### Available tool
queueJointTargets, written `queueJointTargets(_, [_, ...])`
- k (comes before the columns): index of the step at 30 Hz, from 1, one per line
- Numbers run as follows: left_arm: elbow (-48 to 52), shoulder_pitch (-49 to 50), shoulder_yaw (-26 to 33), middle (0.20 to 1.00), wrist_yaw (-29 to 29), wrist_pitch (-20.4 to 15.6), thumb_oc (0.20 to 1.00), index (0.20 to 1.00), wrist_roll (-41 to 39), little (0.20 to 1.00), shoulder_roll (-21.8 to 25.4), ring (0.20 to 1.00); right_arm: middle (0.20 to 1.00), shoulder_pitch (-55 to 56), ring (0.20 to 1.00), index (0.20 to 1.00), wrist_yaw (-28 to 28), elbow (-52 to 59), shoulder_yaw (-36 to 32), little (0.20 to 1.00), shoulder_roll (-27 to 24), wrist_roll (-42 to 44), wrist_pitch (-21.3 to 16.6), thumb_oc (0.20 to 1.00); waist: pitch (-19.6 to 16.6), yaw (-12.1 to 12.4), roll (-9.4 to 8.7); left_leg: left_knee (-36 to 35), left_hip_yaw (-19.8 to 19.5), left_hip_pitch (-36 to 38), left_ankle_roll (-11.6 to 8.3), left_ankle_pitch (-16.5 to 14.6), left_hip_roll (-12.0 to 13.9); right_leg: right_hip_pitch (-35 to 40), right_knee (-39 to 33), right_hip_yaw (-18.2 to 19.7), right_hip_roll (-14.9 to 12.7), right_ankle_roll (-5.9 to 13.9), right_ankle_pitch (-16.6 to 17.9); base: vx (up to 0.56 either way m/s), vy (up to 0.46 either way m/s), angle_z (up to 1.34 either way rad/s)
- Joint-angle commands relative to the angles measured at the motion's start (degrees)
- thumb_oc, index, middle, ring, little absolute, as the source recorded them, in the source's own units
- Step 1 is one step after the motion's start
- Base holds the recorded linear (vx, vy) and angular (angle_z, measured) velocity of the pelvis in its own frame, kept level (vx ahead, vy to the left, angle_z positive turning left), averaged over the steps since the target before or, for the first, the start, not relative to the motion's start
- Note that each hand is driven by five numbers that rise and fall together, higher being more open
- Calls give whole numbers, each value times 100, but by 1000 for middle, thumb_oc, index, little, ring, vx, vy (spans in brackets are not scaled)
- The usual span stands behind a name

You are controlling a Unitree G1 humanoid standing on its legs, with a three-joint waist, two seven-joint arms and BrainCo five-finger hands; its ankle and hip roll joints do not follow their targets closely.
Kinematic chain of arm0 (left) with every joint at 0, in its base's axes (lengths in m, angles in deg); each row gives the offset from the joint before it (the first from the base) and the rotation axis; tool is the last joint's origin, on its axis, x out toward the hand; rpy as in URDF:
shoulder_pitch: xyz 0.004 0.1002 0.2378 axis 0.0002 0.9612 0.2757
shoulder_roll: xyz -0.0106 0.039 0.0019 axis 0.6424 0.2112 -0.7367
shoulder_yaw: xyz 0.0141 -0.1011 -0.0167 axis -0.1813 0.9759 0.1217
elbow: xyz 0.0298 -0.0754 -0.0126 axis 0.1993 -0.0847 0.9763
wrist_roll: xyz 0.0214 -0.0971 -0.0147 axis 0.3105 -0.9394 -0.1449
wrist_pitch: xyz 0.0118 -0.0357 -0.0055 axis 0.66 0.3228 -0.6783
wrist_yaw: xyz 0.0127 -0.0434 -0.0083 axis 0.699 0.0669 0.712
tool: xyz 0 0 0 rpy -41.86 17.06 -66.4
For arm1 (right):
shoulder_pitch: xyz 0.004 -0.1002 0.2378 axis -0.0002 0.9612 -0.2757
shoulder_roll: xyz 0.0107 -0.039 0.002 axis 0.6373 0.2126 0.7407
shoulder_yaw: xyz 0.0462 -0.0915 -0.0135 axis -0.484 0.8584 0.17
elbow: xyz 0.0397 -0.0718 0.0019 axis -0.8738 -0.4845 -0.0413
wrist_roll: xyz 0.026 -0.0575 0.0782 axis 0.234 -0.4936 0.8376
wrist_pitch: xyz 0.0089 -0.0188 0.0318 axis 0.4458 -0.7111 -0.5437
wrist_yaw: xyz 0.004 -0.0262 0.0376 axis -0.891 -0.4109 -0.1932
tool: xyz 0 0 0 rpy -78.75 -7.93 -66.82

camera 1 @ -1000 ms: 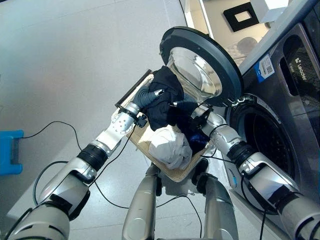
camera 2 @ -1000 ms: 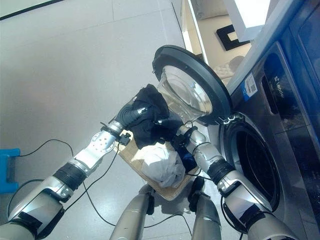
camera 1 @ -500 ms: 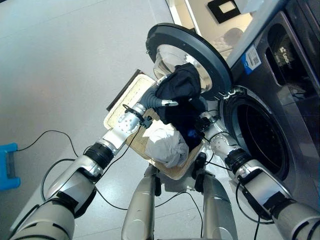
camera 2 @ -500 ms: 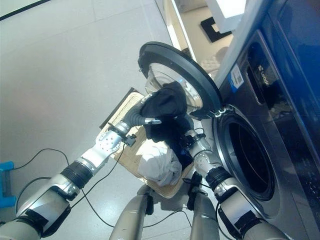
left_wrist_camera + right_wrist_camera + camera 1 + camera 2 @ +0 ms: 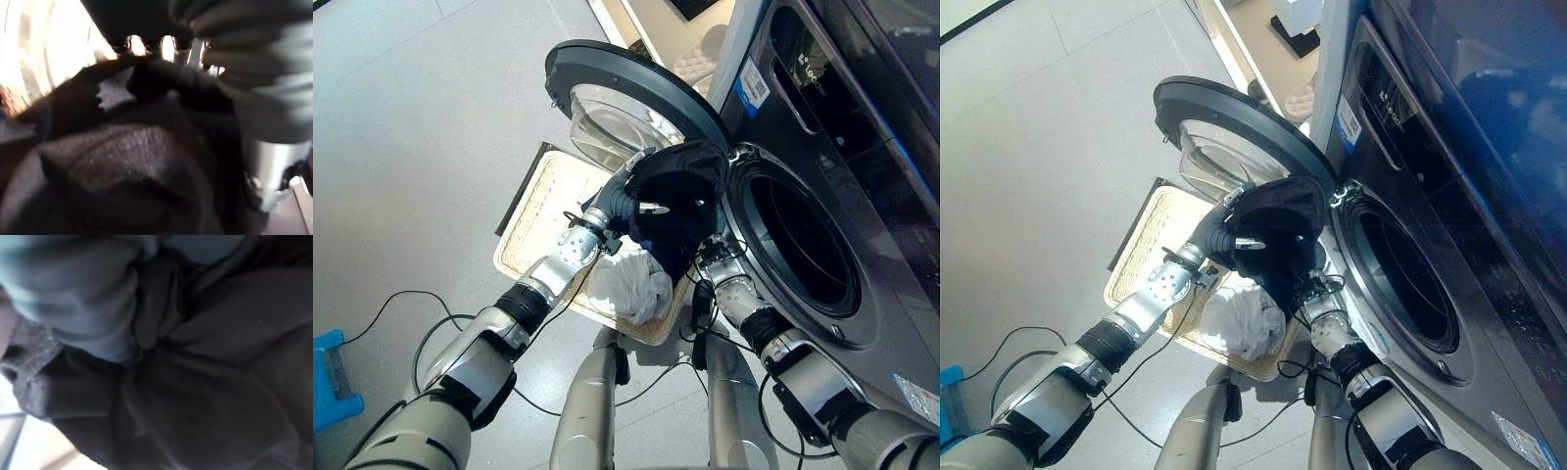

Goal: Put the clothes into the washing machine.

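A black garment point(image 5: 685, 186) hangs bunched at the left rim of the washing machine's round opening point(image 5: 798, 245). My left hand point(image 5: 625, 201) is open at its upper part, fingers point(image 5: 146, 44) spread against the cloth point(image 5: 122, 161). My right hand point(image 5: 715, 262) grips the garment's hanging end, covered by dark cloth point(image 5: 210, 382) with a blue piece point(image 5: 73, 308) beside it. A white garment point(image 5: 628, 284) lies in the wicker basket point(image 5: 524, 230) below.
The machine's round door point(image 5: 626, 98) stands wide open to the left of the opening, above the basket's far end. The dark machine front point(image 5: 822, 108) takes up the right side. A blue object point(image 5: 328, 377) lies on the grey floor at the left.
Both hands have carried the black garment right from over the basket, to the rim of the drum opening. The camera has also turned toward the machine.
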Motion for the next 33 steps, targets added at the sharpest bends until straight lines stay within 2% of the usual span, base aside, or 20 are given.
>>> queueJointTargets(1, [-24, -68, 461, 1000, 671, -264, 1000, 1000, 21, 1000, -334, 1000, 200, -224, 200, 200, -136, 233, -202, 200, 118, 306, -364, 200, -118, -78, 309, 398, 61, -210, -76, -586, -564, 202, -61, -477, 115, 412, -274, 19, 74, -20])
queueJointTargets(2, [-137, 7, 560, 1000, 909, -306, 1000, 1000, -31, 1000, -411, 1000, 200, -156, 200, 200, -154, 125, -298, 200, 129, 485, -371, 200, -118, -107, 349, 388, 86, -196, -82, -582, -575, 205, -64, -453, 118, 403, -288, 45, 176, -22])
queueJointTargets(3, [-336, 235, 817, 1000, 1597, -372, 1000, 1000, -338, 1000, -629, 1000, 200, 18, 200, 200, -63, -107, -543, 200, 177, 636, -397, 200, -118, -170, 454, 359, 150, -160, -92, -578, -591, 202, -79, -392, 134, 381, -307, 53, 203, -26])
queueJointTargets(6, [-547, 471, 1085, 1000, 2172, -481, 1000, 1000, -548, 1000, -816, 1000, 200, 182, 200, 200, 16, -325, -776, 200, 198, 879, -469, 200, -118, -212, 551, 355, 194, -144, -100, -581, -612, 178, -55, -343, 126, 370, -338, 41, 122, -20])
queueJointTargets(11, [-895, 747, 1490, 1000, 2648, -717, 1000, 1000, -926, 1000, -1004, 1000, 200, 308, 200, 200, 17, -667, -1338, 200, 154, 1403, -444, 200, -118, -260, 661, 359, 258, -102, -112, -589, -620, 188, -36, -323, 106, 357, -371, 25, 43, -8])
queueJointTargets(16, [-1219, 906, 1750, 1000, 2984, -943, 1000, 1000, -858, 1000, -1107, 1000, 200, 262, 200, 200, 93, -969, -1807, 200, 51, 1683, -450, 200, -118, -293, 739, 397, 267, -76, -131, -593, -630, 192, 26, -326, 85, 348, -401, 18, 24, -1])
queueJointTargets(18, [-1299, 938, 1840, 1000, 2997, -1048, 1000, 1000, -901, 1000, -1110, 1000, 200, 234, 200, 200, 101, -1052, -1955, 200, -23, 1753, -422, 200, -118, -295, 756, 414, 275, -78, -137, -598, -631, 187, 48, -334, 80, 347, -416, 0, 0, 0])
queueJointTargets(20, [-1428, 1073, 1984, 1000, 2920, -1296, 1000, 1000, -974, 1000, -1135, 1000, 200, 156, 200, 200, 92, -1153, -2280, 200, -159, 2183, -442, 200, -118, -276, 777, 463, 291, -129, -152, -596, -626, 146, 98, -367, 62, 341, -433, 0, 0, 0])
queueJointTargets(27, [-1356, 1257, 1944, 1000, 2842, -1510, 1000, 1000, -835, 1000, -1122, 1000, 200, -48, 200, 200, 152, -1156, -2636, 200, -427, 2466, -537, 200, -118, -197, 781, 529, 253, -299, -146, -603, -631, -9, 166, -418, 57, 345, -423, 0, -6, 0])
queueJointTargets(29, [-1231, 1297, 1866, 1000, 2786, -1596, 1000, 1000, -713, 1000, -1039, 1000, 200, -218, 200, 200, 188, -1150, -2805, 200, -590, 2842, -526, 200, -118, -119, 754, 560, 232, -402, -138, -609, -612, -85, 198, -471, 43, 360, -411, -10, -92, 1])
queueJointTargets(33, [-910, 1263, 1703, 1000, 2697, -1613, 1000, 1000, -644, 1000, -869, 1000, 200, -516, 200, 200, 535, -983, -3177, 200, -751, 2918, -668, 200, -118, 26, 666, 613, 171, -602, -100, -620, -594, -228, 253, -593, 32, 402, -378, -26, -141, 10])
